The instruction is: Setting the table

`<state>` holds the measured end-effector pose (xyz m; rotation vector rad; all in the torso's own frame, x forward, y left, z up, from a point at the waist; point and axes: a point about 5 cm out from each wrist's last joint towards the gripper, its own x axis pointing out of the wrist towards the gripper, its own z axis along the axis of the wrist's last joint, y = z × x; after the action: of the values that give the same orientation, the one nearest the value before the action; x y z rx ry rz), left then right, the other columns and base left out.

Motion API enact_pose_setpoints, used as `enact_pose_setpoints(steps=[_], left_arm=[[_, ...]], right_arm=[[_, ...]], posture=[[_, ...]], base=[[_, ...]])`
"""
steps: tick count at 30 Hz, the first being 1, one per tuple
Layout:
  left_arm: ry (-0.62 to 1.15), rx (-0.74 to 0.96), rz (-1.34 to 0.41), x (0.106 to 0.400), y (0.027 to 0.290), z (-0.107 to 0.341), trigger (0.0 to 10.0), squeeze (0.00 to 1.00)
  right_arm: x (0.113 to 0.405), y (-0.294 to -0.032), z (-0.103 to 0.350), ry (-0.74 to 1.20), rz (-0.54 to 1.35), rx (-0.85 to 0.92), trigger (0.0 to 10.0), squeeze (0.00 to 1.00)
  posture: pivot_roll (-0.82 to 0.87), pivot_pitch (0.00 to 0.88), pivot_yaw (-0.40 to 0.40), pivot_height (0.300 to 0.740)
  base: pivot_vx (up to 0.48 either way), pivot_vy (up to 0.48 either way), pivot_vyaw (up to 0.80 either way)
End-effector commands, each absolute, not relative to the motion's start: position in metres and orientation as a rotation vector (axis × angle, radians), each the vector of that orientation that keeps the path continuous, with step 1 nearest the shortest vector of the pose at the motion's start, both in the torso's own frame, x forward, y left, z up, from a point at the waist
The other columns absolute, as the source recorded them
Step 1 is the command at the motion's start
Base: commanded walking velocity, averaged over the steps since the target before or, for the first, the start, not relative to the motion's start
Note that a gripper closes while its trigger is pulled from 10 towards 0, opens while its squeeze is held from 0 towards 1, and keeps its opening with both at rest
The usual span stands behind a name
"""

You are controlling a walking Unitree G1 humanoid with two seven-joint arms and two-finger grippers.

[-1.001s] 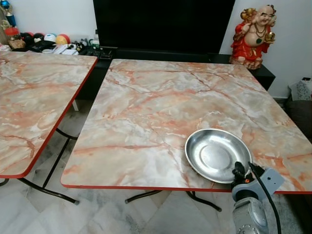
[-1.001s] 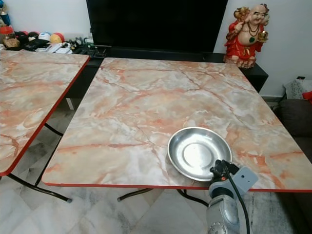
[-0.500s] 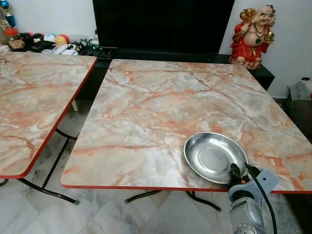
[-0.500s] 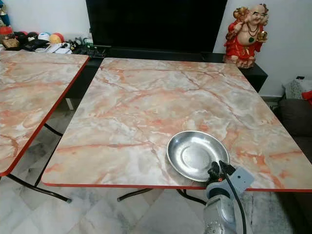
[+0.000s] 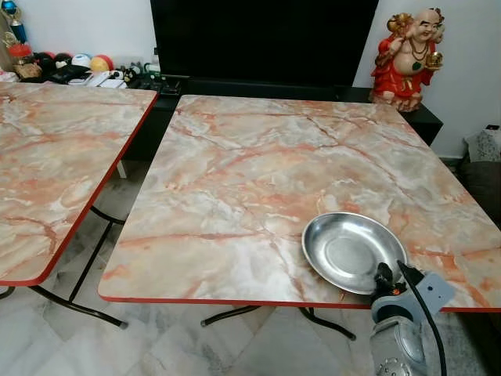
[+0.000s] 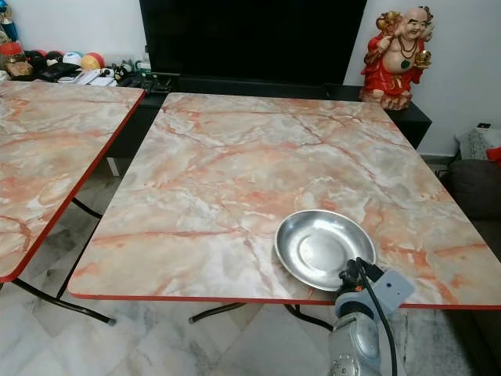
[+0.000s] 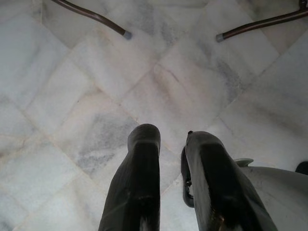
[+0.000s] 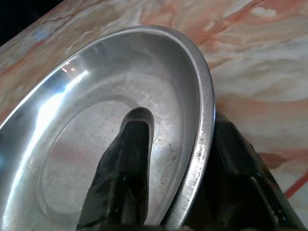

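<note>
A little right of the middle of the marble-patterned bench [image 5: 258,180], a round stainless-steel dish [image 5: 348,252] sits flat on the top, close to the red front edge. Straddling its nearest rim is the right gripper [image 8: 180,159], reaching up from below the bench edge: one black finger lies inside the bowl on the polished metal, the other sits outside and under the lip, so the fingers are pinched on the dish's rim. From that grip the dish extends away and to the left, toward the middle of the bench, most of its body lying to the left and forward of the fingertips; being round, it has no long axis to align. Any placing move will likely be a push or a lift forward by this arm, since it is the one at the dish. Hanging idle over the white marble floor [image 7: 72,96], the left gripper [image 7: 172,139] has its fingers nearly together around nothing. A second marble bench [image 5: 55,157] stands to the left, well apart.
</note>
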<state>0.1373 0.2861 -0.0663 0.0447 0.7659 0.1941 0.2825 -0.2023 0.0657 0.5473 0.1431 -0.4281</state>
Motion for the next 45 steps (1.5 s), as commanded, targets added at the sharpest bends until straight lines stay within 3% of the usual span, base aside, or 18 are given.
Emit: enact_pose_setpoints(steps=[1,2,3,5,10,11,13,14,16,17,18,26,30,45], left_arm=[[0.795,0.054,0.180,0.133,0.284,-0.069,10.0,0.00],[0.795,0.053,0.180,0.133,0.284,-0.069,10.0,0.00],[0.796,0.053,0.180,0.133,0.284,-0.069,10.0,0.00],[0.796,0.052,0.180,0.133,0.284,-0.069,10.0,0.00],[0.798,0.051,0.182,0.132,0.284,-0.070,10.0,0.00],[0.798,0.050,0.184,0.132,0.284,-0.070,10.0,0.00],[0.798,0.050,0.185,0.132,0.284,-0.070,10.0,0.00],[0.798,0.050,0.185,0.132,0.284,-0.070,10.0,0.00],[0.798,0.049,0.185,0.132,0.283,-0.070,10.0,0.00],[0.798,0.049,0.185,0.132,0.283,-0.070,10.0,0.00],[0.799,0.049,0.185,0.132,0.283,-0.070,10.0,0.00],[0.801,0.048,0.182,0.132,0.283,-0.070,10.0,0.00],[0.800,0.045,0.182,0.132,0.282,-0.071,10.0,0.00],[0.800,0.040,0.186,0.131,0.281,-0.072,10.0,0.00]], right_arm=[[0.284,-0.205,0.068,0.131,-0.437,0.543,10.0,0.42],[0.285,-0.204,0.068,0.129,-0.426,0.547,10.0,0.46],[0.285,-0.203,0.069,0.124,-0.418,0.555,10.0,0.76],[0.286,-0.201,0.069,0.124,-0.416,0.554,10.0,1.00],[0.288,-0.199,0.069,0.137,-0.410,0.545,10.0,1.00],[0.289,-0.198,0.069,0.135,-0.405,0.545,10.0,0.87],[0.289,-0.198,0.069,0.134,-0.402,0.545,10.0,0.87],[0.290,-0.197,0.070,0.131,-0.389,0.546,10.0,0.75],[0.290,-0.196,0.070,0.131,-0.384,0.546,10.0,0.75],[0.291,-0.196,0.071,0.135,-0.379,0.543,10.0,0.33],[0.291,-0.195,0.070,0.143,-0.378,0.536,10.0,0.00],[0.291,-0.191,0.065,0.174,-0.376,0.533,10.0,0.00],[0.291,-0.189,0.064,0.200,-0.357,0.412,10.0,0.00],[0.287,-0.194,0.069,0.191,-0.452,0.312,10.0,0.00]], posture=[[0.08,0.069,-0.043,0.740],[0.08,0.069,-0.044,0.740],[0.08,0.069,-0.044,0.740],[0.08,0.067,-0.046,0.740],[0.08,0.068,-0.047,0.740],[0.08,0.067,-0.048,0.740],[0.08,0.067,-0.048,0.740],[0.08,0.069,-0.049,0.740],[0.08,0.068,-0.049,0.740],[0.08,0.067,-0.050,0.740],[0.08,0.068,-0.049,0.740],[0.08,0.068,-0.050,0.740],[0.09,0.068,-0.052,0.740],[0.08,0.070,-0.058,0.740]], base=[[0.000,0.000,0.00],[0.000,0.000,0.00],[0.000,0.000,0.00],[0.000,0.000,0.00],[0.000,0.000,0.00],[0.000,0.000,0.00],[0.000,0.000,0.00],[0.000,0.000,0.00],[0.000,0.000,0.00],[0.000,0.000,0.00],[0.000,0.000,0.00],[0.000,0.000,0.00],[0.000,0.000,0.00],[0.000,0.000,0.00]])
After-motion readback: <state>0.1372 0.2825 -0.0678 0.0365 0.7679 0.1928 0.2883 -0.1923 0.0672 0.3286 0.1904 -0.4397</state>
